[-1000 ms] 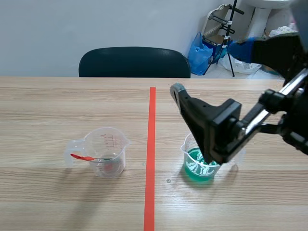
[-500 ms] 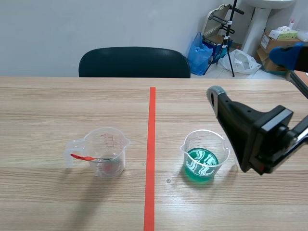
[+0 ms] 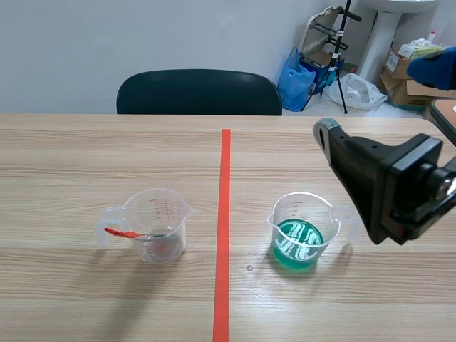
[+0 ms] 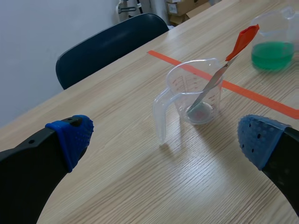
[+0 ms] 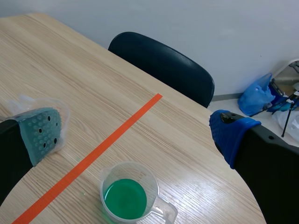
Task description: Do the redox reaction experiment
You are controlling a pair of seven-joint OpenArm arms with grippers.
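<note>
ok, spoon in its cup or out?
In. The spoon leans in the clear cup, its scoop end at the bottom and its red handle over the rim.

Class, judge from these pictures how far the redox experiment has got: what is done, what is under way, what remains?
Done: one measuring cup holds green liquid; the other cup holds a red-handled spoon. In hand: nothing; the left end effector and right end effector are open. Left: probably combining the contents and stirring.

The scene view faces the chair point(image 3: 199, 91) across the counter point(image 3: 107, 299); both wrist views look down from closer, sharing the green-filled cup point(image 3: 303, 231).
</note>
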